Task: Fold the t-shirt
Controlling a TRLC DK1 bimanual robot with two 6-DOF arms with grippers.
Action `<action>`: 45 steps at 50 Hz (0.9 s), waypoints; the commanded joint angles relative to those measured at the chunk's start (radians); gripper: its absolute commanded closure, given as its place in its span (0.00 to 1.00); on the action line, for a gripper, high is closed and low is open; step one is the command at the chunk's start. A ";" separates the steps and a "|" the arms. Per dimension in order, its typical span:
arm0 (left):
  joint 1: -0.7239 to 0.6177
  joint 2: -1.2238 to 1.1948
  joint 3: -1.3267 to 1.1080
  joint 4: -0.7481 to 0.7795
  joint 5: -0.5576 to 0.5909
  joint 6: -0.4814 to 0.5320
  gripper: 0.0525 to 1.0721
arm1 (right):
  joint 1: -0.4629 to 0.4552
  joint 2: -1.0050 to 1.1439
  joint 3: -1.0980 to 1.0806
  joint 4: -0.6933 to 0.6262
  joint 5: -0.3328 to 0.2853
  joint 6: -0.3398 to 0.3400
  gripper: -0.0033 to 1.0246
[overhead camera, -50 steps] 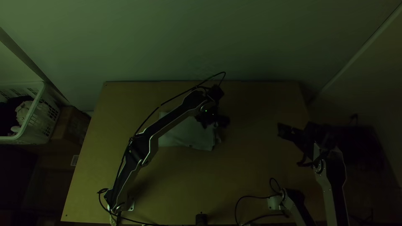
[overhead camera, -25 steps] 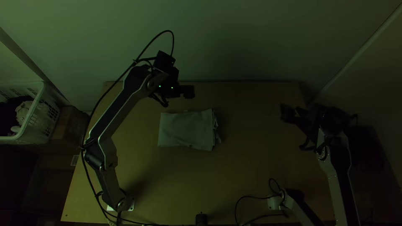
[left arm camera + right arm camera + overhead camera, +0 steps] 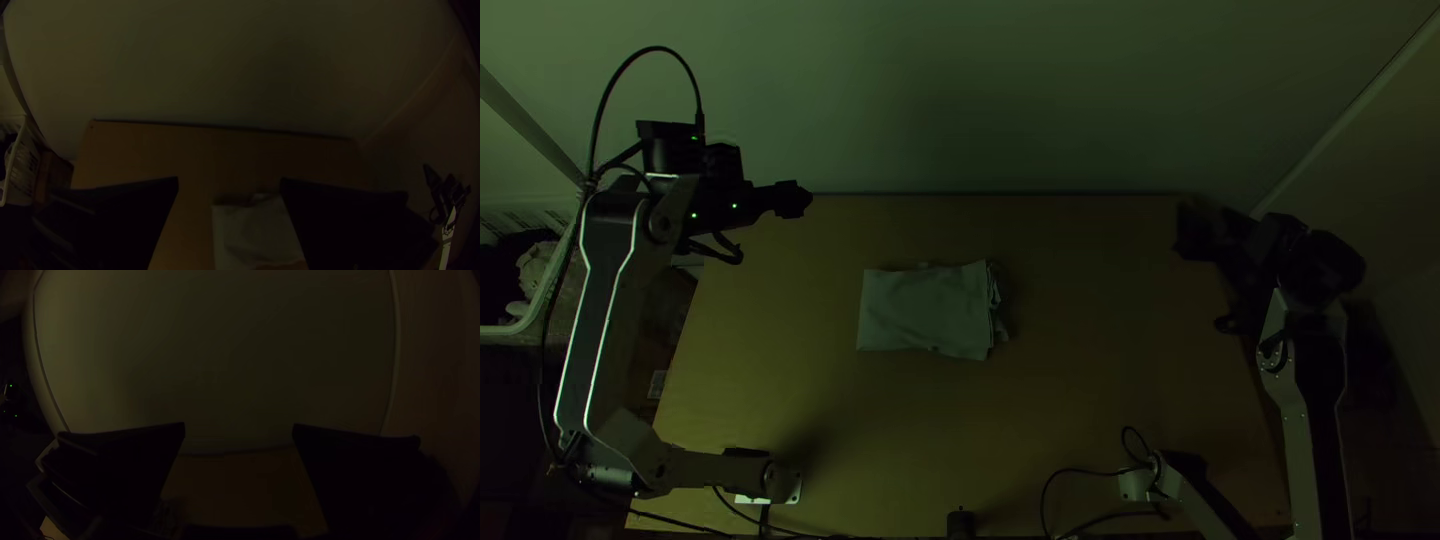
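The pale t-shirt (image 3: 925,310) lies folded into a compact rectangle at the middle of the table, with layered, uneven edges on its right side. My left gripper (image 3: 798,199) hangs near the table's far left corner, apart from the cloth. In the left wrist view my left gripper (image 3: 230,182) stands open, and part of the t-shirt (image 3: 255,230) is visible between and beyond its fingers. My right gripper (image 3: 1185,232) is by the far right corner, well away from the cloth. In the right wrist view my right gripper (image 3: 239,427) is open with nothing between its fingers.
Bare wood of the table (image 3: 1080,400) surrounds the cloth. A white basket (image 3: 520,325) holding cloth items stands off the left side, partly behind the left arm. Another arm segment (image 3: 1180,490) with cables is at the near right, and a small dark object (image 3: 961,523) sits at the near edge.
The left arm has swung away from above the t-shirt to the far left, uncovering it. My right gripper has moved slightly toward the far right corner. The t-shirt looks unchanged since half a second ago.
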 commanded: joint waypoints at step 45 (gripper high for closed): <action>0.336 -1.094 -1.277 0.858 -0.138 0.113 0.04 | -0.019 -0.812 -0.612 0.316 0.047 -0.007 0.04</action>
